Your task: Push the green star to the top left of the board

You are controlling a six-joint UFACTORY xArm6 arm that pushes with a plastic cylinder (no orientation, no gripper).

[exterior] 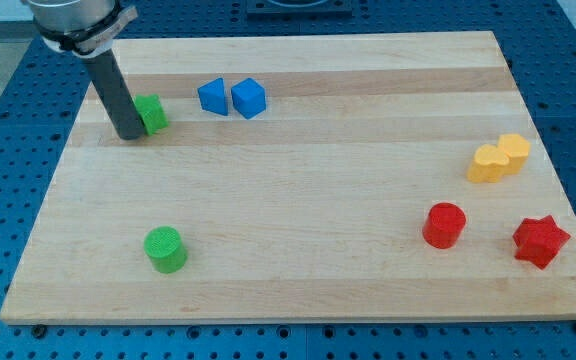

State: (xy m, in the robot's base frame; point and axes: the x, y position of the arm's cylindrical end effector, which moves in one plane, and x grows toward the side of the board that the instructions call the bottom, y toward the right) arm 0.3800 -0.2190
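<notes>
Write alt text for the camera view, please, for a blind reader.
My tip touches the left side of the green star block near the top left of the wooden board. Blue, yellow, red and green blocks lie elsewhere.

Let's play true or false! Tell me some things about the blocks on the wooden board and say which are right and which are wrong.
1. My tip is right beside the green star, on its left in the view. True.
2. The green cylinder sits at the view's top right. False: it is at the bottom left.
3. Two blue blocks sit side by side near the view's top. True.
4. The red star touches the green star. False: it is far away, at the bottom right.
</notes>
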